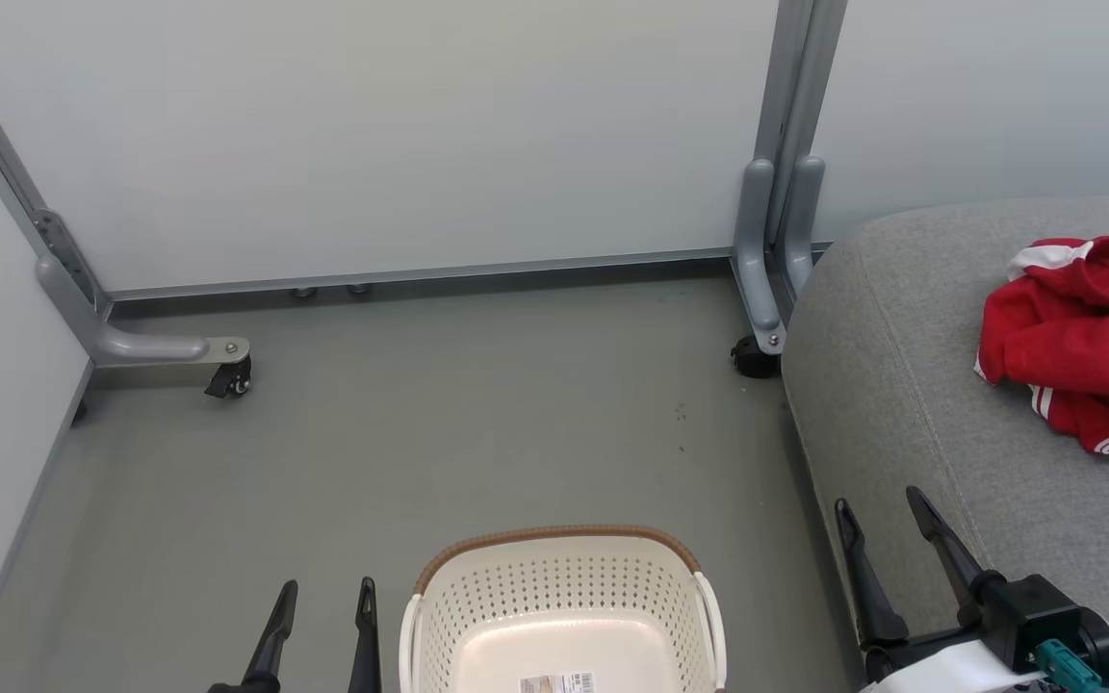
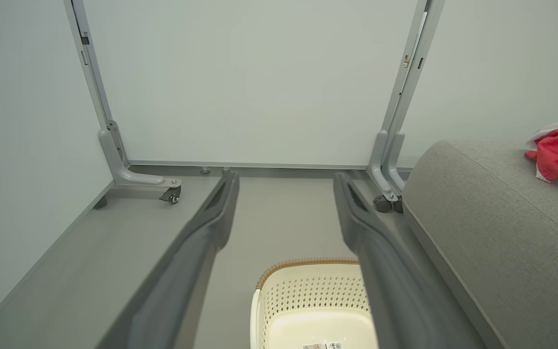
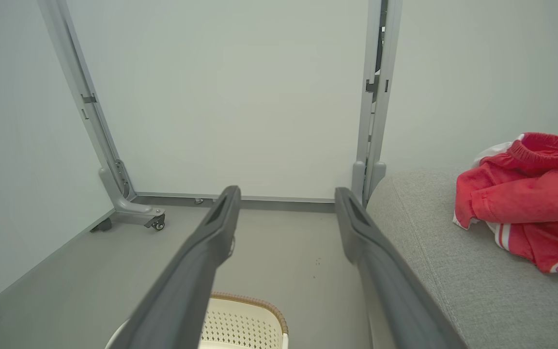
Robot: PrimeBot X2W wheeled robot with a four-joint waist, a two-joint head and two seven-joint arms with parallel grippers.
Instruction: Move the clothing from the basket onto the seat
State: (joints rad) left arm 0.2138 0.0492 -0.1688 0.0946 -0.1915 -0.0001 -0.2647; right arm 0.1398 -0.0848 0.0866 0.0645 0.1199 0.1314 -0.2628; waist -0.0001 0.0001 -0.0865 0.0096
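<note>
On top of the large grey woven-fabric seat cushion [image 1: 901, 404], well in from its rounded corner, the soft red garments with white striped trim [image 1: 1074, 337] lie in a crumpled heap. The small cream-white perforated plastic basket with a brown woven rim [image 1: 554, 532] stands on the floor beside the cushion's edge, its visible inside bare but for a sticker. The left gripper [image 1: 328, 584] and right gripper [image 1: 879, 500] both stand wide, holding nothing. The transfer looks not yet begun, unless the basket's cropped near part hides more.
</note>
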